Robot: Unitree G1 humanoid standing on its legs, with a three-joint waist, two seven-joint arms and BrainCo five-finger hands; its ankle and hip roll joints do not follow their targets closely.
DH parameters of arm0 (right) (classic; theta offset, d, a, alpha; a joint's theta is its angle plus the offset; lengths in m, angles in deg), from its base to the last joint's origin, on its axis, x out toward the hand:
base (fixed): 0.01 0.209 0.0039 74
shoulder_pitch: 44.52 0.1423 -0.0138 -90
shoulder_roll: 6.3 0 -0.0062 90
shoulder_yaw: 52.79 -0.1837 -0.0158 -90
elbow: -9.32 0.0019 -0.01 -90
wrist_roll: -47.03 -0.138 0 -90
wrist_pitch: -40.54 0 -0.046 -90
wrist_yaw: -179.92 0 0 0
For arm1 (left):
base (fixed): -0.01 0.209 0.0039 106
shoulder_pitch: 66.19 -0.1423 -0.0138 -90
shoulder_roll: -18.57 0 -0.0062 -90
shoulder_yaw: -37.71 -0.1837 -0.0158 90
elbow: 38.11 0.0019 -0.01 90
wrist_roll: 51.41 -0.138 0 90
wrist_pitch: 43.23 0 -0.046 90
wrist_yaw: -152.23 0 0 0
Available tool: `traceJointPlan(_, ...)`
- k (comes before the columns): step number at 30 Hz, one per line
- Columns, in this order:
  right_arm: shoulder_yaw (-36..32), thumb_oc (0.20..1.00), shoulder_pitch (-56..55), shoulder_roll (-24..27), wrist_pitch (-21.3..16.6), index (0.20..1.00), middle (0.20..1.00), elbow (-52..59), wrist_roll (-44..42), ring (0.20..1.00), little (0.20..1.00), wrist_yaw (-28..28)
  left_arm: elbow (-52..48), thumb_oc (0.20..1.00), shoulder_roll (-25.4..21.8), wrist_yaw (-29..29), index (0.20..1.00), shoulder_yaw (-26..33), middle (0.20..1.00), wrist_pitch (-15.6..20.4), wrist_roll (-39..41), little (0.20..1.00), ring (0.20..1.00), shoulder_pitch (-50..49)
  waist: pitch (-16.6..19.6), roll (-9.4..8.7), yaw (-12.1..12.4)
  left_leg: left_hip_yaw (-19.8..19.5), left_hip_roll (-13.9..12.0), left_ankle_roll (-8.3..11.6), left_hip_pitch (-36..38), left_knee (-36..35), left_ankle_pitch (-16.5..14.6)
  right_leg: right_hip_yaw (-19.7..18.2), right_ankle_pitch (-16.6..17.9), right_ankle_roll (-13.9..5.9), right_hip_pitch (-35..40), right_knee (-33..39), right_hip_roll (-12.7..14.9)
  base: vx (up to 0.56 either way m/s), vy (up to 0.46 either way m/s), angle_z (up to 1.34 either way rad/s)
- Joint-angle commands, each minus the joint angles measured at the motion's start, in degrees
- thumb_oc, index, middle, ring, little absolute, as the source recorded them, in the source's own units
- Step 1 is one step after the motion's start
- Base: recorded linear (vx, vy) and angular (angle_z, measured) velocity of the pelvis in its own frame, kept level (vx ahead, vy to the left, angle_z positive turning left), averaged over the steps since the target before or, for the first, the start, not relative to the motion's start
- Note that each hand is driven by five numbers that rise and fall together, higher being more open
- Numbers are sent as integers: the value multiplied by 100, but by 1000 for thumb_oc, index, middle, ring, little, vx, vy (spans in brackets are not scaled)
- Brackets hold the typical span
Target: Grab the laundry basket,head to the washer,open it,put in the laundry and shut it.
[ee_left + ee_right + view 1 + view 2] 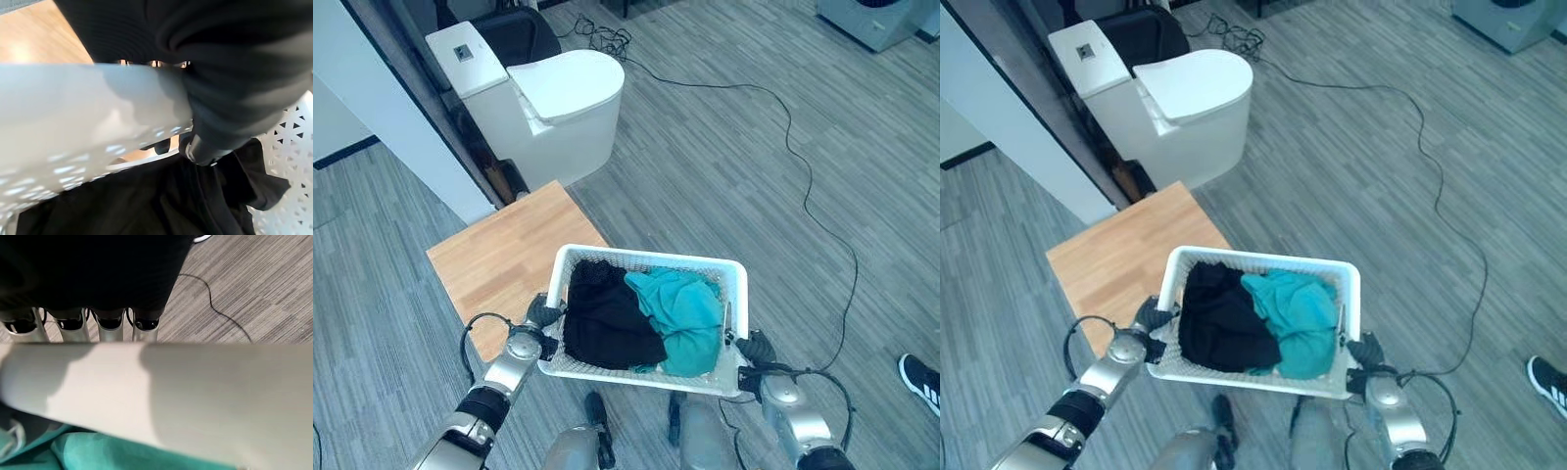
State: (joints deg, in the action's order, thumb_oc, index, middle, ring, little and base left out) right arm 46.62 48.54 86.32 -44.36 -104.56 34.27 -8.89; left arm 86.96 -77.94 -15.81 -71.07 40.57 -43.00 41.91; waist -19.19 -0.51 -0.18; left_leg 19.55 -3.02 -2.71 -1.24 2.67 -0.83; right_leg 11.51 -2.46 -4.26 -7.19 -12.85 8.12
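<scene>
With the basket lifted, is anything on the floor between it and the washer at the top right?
Both hands, left and right, hold the laundry basket by its sides. Towards the washer the grey floor is open apart from a thin black cable snaking across it. The toilet and wooden table stand off to the left.

The washer is cut off by the top edge. A shoe is cropped at the right edge. The basket rim hides the right hand's fingertips.
</scene>
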Motion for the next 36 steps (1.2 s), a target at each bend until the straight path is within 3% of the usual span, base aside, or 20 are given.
traceJointPlan(1,25,200,281,-161,-588,200,200,470,-649,200,200,362,-621,200,368,-647,200,-132,200,484,174,200,200,167,507,77,210,-254,211,119,-329,-457,284,313,91,-665,660,-174,350,-202,-180,-88)
traceJointPlan(2,160,200,445,-133,-538,200,200,416,-607,200,200,379,-618,200,310,-582,200,8,200,469,198,200,200,146,601,-142,398,223,127,183,-474,-501,394,622,102,-714,1009,399,371,-135,-140,-108)
traceJointPlan(5,175,200,462,-102,-523,200,200,480,-527,200,200,364,-660,200,276,-555,200,156,200,450,193,200,200,71,608,-228,493,442,-15,349,-432,-479,403,899,-6,-697,1110,712,340,-33,-173,-152)
traceJointPlan(11,-59,200,191,112,-444,200,200,706,-120,200,200,251,-676,200,355,-455,200,378,200,542,451,200,200,-244,525,-177,232,590,-374,493,-368,-259,638,545,-172,-408,1175,1053,-158,-43,-205,-61)
traceJointPlan(13,-87,200,156,142,-437,200,200,783,-102,200,200,260,-656,200,420,-452,200,385,200,559,569,200,200,-250,489,-168,167,413,-394,526,-346,-161,620,400,-180,-357,1185,1098,-228,-56,-185,-60)
traceJointPlan(14,-152,200,97,166,-454,200,200,736,-113,200,200,249,-618,200,471,-463,200,376,200,576,624,200,200,-221,448,-165,147,78,-369,586,-367,-102,629,304,-165,-318,1244,1192,-284,-27,-165,-58)
traceJointPlan(15,-154,200,100,168,-453,200,200,738,-113,200,200,249,-617,200,473,-463,200,376,200,576,625,200,200,-216,461,-155,151,80,-383,586,-392,-104,647,302,-139,-308,1224,1208,-299,-42,-167,-54)
traceJointPlan(16,-163,200,80,202,-477,200,200,724,-71,200,200,250,-585,200,502,-422,200,348,200,619,699,200,200,-164,395,-179,204,-733,-197,636,-457,-34,582,101,-127,-267,1205,1216,-329,-40,-65,-38)
traceJointPlan(17,-166,200,84,203,-476,200,200,724,-71,200,200,251,-581,200,503,-423,200,348,200,621,700,200,200,-158,409,-172,203,-737,-205,635,-485,-34,599,104,-108,-262,1182,1224,-338,-23,-119,-61)
traceJointPlan(19,-96,200,239,181,-544,200,200,489,-236,200,200,306,-661,200,470,-436,200,375,200,630,791,200,200,-139,394,-214,350,-1972,179,592,-554,102,404,-426,-24,-195,1131,1223,-466,59,-167,-129)
traceJointPlan(24,-117,200,143,101,-568,200,200,347,-318,200,200,303,-459,200,590,-480,200,249,200,601,653,200,200,-128,607,-76,55,-1565,169,503,-206,-256,501,-598,51,-162,1218,1461,-523,30,12,-70)
traceJointPlan(34,-137,200,-34,16,-521,200,200,421,-330,200,200,349,-532,200,615,-481,200,228,200,591,606,200,200,-155,690,-55,-90,-1449,194,452,70,-347,379,-791,91,-155,1295,1529,-525,15,12,-14)
traceJointPlan(35,-163,200,-647,112,-300,200,200,-445,49,200,200,603,-187,200,648,-454,200,876,200,516,853,200,200,-1143,1284,10,-147,-1408,204,436,923,-584,43,-207,140,-183,1212,1263,-641,31,-2,-1)
traceJointPlan(36,-163,200,-663,118,-296,200,200,-450,56,200,200,627,-188,200,649,-474,200,867,200,516,867,200,200,-1138,1282,14,-130,-1427,206,434,920,-575,33,-182,128,-182,1224,1257,-636,0,0,0)
